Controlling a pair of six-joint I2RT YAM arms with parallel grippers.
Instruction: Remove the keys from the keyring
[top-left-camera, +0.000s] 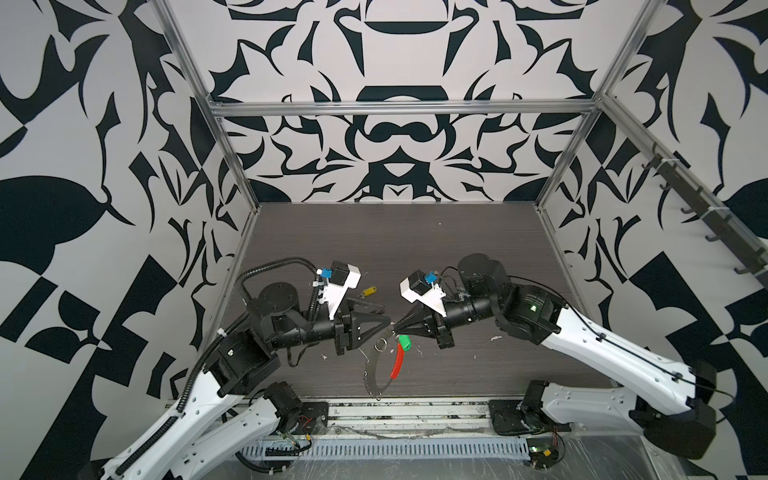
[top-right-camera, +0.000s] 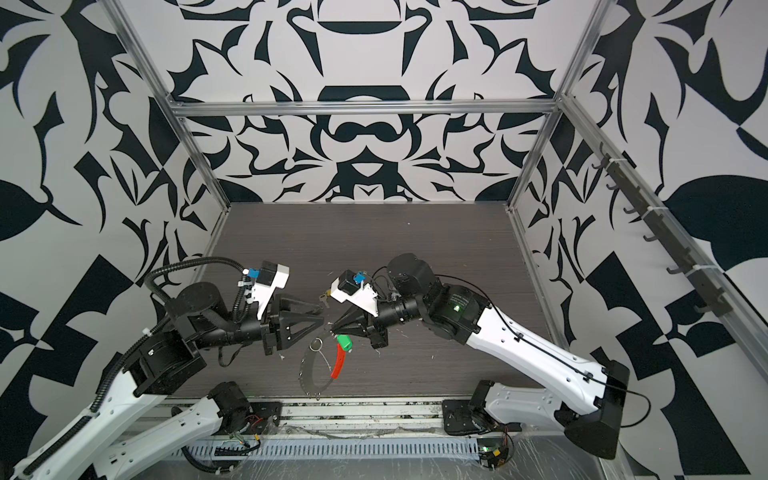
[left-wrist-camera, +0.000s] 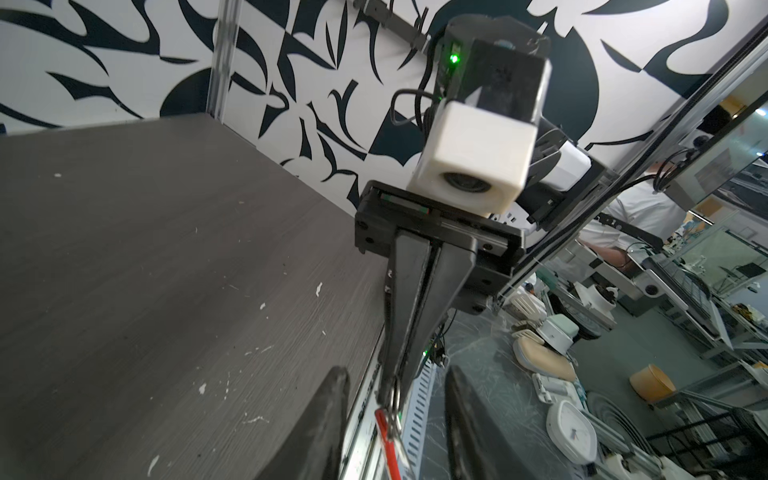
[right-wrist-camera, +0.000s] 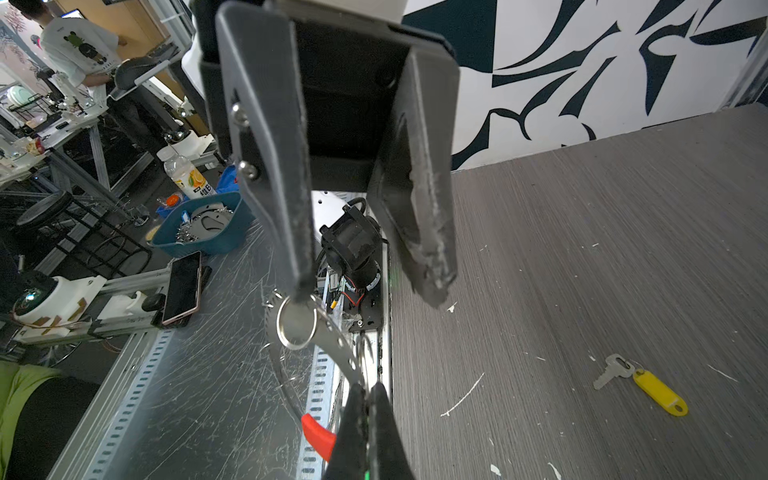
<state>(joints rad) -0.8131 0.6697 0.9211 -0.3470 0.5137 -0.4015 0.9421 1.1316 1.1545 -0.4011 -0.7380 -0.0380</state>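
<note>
My right gripper (top-left-camera: 395, 329) (right-wrist-camera: 368, 399) is shut on the keyring (top-left-camera: 368, 374) (right-wrist-camera: 332, 336). It holds this thin dark loop with a red sleeve (top-left-camera: 397, 365) (left-wrist-camera: 386, 440) above the table's front. A green key tag (top-left-camera: 405, 343) (top-right-camera: 344, 343) and a silver split ring (top-left-camera: 381, 344) (right-wrist-camera: 297, 322) hang on the loop. My left gripper (top-left-camera: 386, 316) (left-wrist-camera: 395, 415) faces it, open, its fingers (right-wrist-camera: 282, 187) either side of the right gripper's tip. One fingertip sits at the split ring. The yellow key tag (top-left-camera: 368, 292) (right-wrist-camera: 660, 392) lies loose on the table with a metal key (right-wrist-camera: 611, 370).
The dark wood-grain table (top-left-camera: 457, 257) carries small white scuffs. Aluminium frame posts (top-left-camera: 232, 166) stand at the back corners, and a slotted rail (top-left-camera: 395, 451) runs along the front edge. Both arm bases (top-left-camera: 291, 407) are mounted there.
</note>
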